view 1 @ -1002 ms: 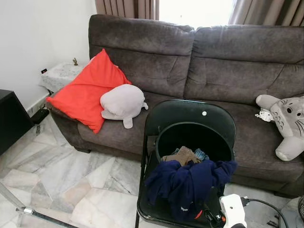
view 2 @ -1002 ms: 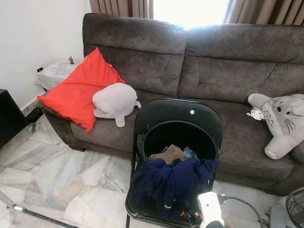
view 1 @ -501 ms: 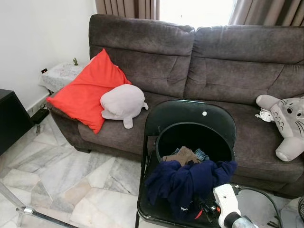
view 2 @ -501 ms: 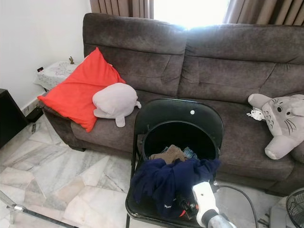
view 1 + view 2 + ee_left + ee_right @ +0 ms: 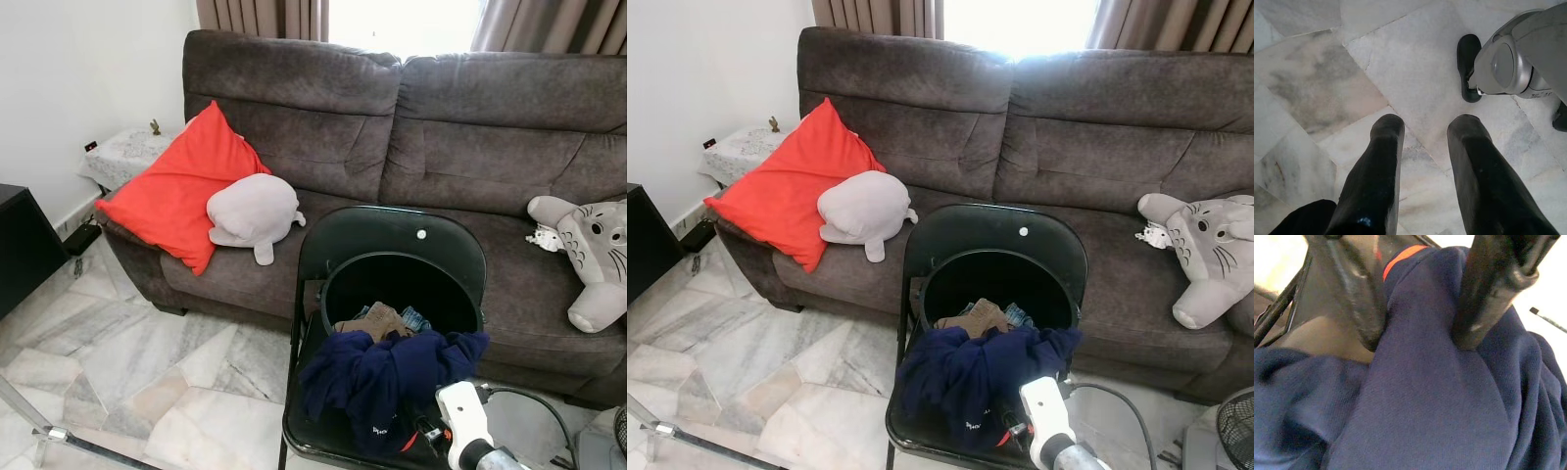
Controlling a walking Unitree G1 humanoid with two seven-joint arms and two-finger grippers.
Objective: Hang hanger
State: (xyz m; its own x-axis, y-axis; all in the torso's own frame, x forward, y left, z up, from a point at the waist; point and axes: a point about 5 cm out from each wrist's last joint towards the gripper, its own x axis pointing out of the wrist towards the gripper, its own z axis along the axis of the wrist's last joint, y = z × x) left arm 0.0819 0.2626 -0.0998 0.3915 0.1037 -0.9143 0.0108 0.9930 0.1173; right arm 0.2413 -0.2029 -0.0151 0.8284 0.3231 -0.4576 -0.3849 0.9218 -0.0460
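Little looks done: right hand (image 5: 1418,340), fingers apart, straddles the navy garment (image 5: 387,377) draped over the bucket (image 5: 402,284); left hand (image 5: 1420,171) hangs open above the floor

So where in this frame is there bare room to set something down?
Bare sofa seat lies between the grey plush and the Totoro plush, behind the folding chair. Marble floor left of the chair is open. The chair seat is crowded: basket, navy garment, right gripper straddling it.
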